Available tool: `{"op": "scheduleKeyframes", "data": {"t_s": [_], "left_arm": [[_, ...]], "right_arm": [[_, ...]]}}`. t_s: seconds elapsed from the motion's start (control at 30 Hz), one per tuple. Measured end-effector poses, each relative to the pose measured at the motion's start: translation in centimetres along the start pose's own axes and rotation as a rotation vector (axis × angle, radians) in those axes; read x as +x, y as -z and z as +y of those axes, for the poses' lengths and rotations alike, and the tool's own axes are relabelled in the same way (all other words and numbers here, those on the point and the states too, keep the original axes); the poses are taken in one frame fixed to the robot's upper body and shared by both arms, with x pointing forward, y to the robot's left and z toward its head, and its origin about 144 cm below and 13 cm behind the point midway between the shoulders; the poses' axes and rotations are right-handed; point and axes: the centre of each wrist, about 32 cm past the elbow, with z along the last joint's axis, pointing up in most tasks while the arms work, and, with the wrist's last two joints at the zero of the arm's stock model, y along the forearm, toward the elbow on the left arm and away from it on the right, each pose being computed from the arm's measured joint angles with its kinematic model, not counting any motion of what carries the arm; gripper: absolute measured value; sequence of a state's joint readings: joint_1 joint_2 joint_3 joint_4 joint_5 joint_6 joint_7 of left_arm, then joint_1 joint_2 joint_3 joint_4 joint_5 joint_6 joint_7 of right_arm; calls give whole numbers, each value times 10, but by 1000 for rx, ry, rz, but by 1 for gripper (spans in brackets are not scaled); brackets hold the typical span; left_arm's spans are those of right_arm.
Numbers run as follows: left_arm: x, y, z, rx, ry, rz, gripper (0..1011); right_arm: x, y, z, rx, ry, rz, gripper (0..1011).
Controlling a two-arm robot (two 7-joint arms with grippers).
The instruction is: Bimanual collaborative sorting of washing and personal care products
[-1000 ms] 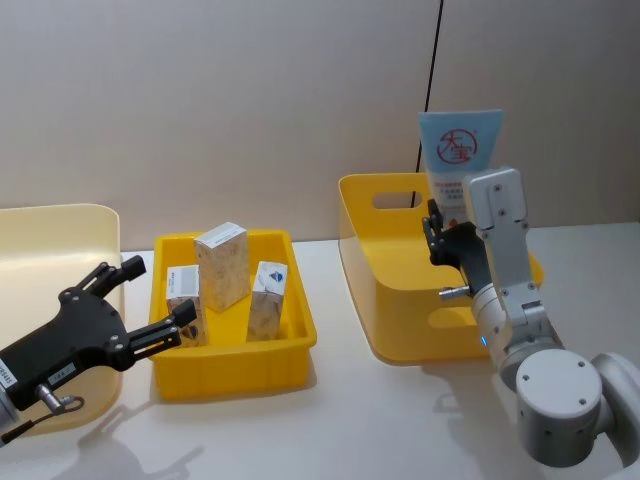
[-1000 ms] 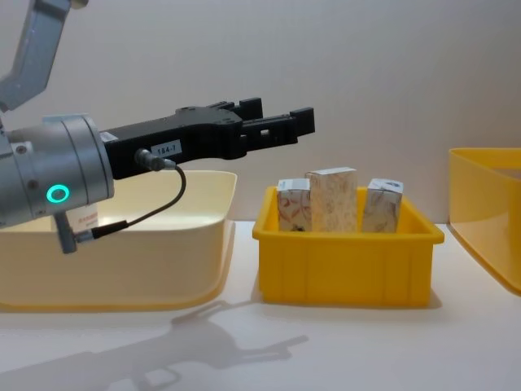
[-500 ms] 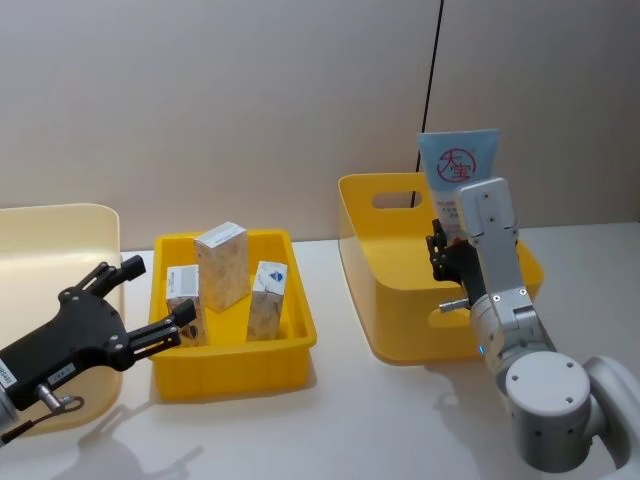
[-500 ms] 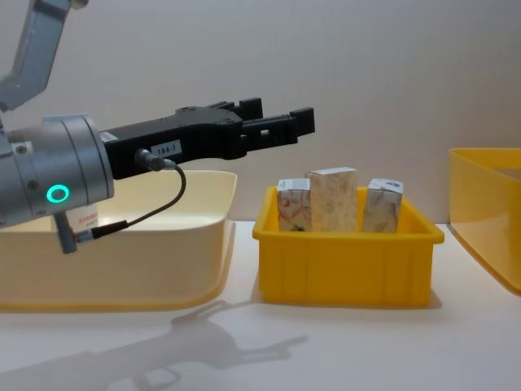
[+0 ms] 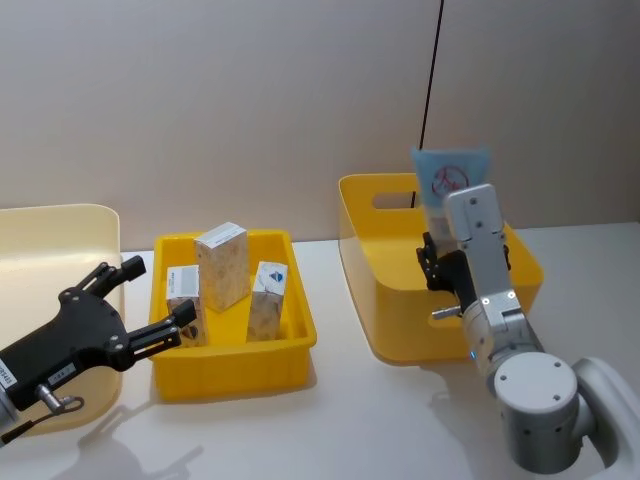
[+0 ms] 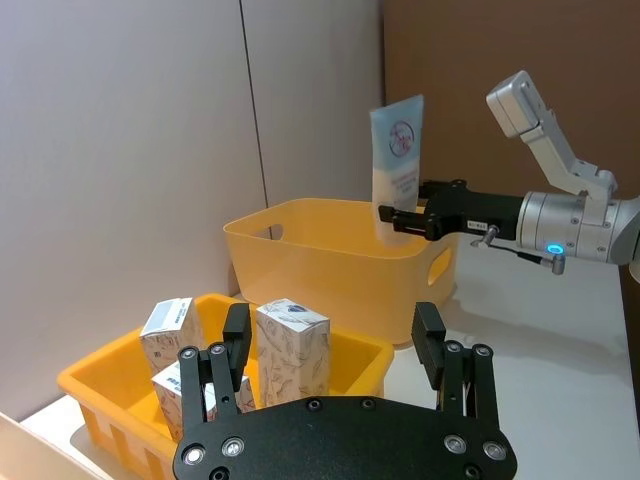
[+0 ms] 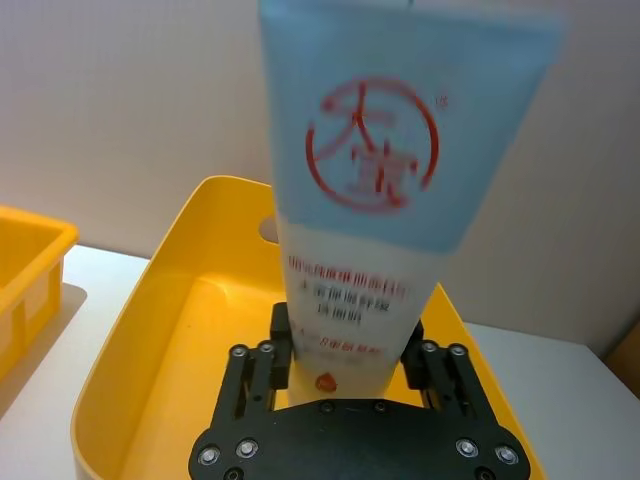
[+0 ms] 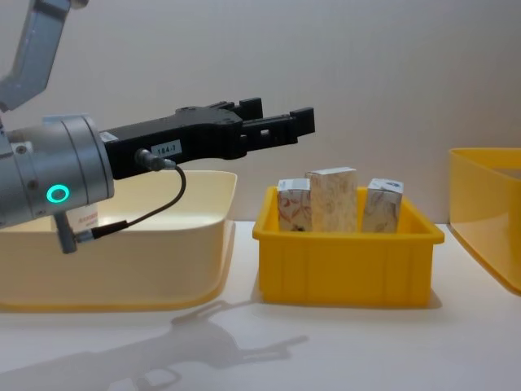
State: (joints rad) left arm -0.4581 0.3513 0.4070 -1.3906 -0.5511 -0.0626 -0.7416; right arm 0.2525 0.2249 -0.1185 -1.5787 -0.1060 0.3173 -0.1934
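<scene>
My right gripper [image 5: 432, 262] is opening around the lower end of a light-blue-and-white squeeze tube [image 5: 450, 178] with a red round logo. The tube is upright over the large yellow basket [image 5: 390, 320]. The right wrist view has the tube [image 7: 360, 200] rising from between the fingers above the basket's bare floor [image 7: 150, 380]. Three whitish cartons [image 5: 221, 265] stand upright in the small yellow bin [image 5: 235, 370]. My left gripper [image 5: 160, 292] hovers open and holding nothing just left of that bin, at about the height of the carton tops [image 8: 331, 198].
A pale cream tub [image 5: 60, 230] sits at the far left beneath my left arm. A thin black cable [image 5: 432, 80] runs down the wall behind the basket. White table shows in front of the bins.
My right gripper has carried the tube lower and slightly left, closer over the basket. The left arm and the cartons have not moved.
</scene>
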Motion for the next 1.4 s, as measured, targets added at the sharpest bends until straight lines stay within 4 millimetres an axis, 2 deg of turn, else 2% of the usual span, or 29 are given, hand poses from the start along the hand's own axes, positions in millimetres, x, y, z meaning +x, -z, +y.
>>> {"op": "scheduleKeyframes", "data": {"t_s": [0.1,0.17,0.2,0.47,1.1,1.4], "left_arm": [[0,0,0,0,0,0,1003],[0,0,0,0,0,0,1003],[0,0,0,0,0,0,1003],[0,0,0,0,0,0,1003],[0,0,0,0,0,0,1003],[0,0,0,0,0,0,1003]], "right_arm": [[-1,0,0,-3,-1,0,688],[-1,0,0,-6,-2,0,785],[-1,0,1,-8,-2,0,785],[-2,1,1,-14,-5,0,996],[-3,1,1,-12,-7,1,1001],[-1,0,-2,65,0,18,1001]]}}
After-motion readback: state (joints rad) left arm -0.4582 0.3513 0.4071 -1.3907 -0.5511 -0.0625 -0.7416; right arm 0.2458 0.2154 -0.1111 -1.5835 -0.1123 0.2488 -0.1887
